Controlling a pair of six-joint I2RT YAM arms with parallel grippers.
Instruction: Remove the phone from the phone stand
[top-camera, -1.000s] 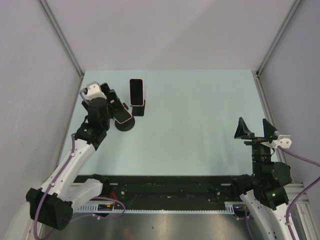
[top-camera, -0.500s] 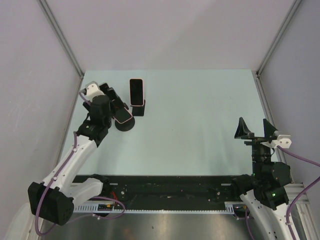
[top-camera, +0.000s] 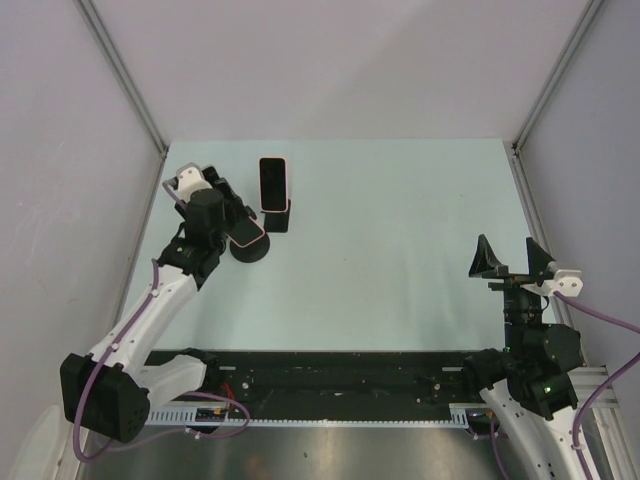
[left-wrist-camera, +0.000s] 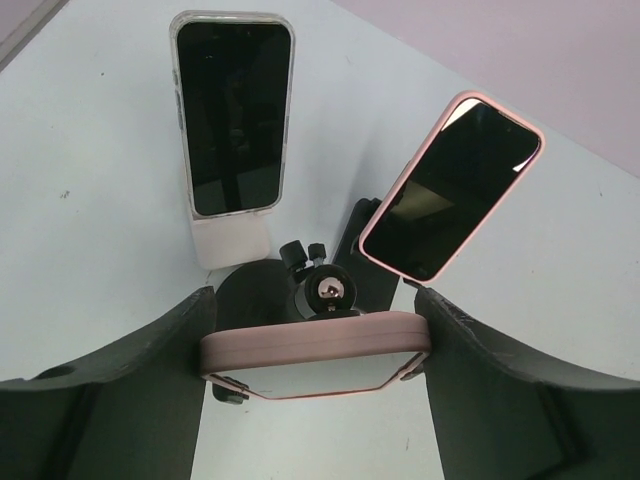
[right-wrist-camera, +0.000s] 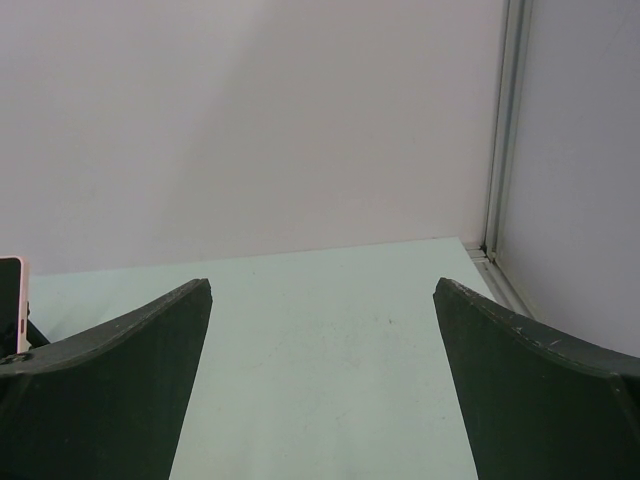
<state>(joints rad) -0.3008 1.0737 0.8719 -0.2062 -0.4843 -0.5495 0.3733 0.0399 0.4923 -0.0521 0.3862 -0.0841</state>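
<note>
My left gripper (left-wrist-camera: 315, 300), jaws wide, clamps the phone (left-wrist-camera: 315, 352) across its sides to lift it off the stand (left-wrist-camera: 255, 285) just beyond.

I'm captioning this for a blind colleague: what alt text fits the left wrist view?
A pink-cased phone, seen edge-on on a black stand, sits between the two dark fingers of the left claw; whether they touch it is unclear. Behind it on the pale table stand a clear-cased phone and a tilted pink phone.
</note>
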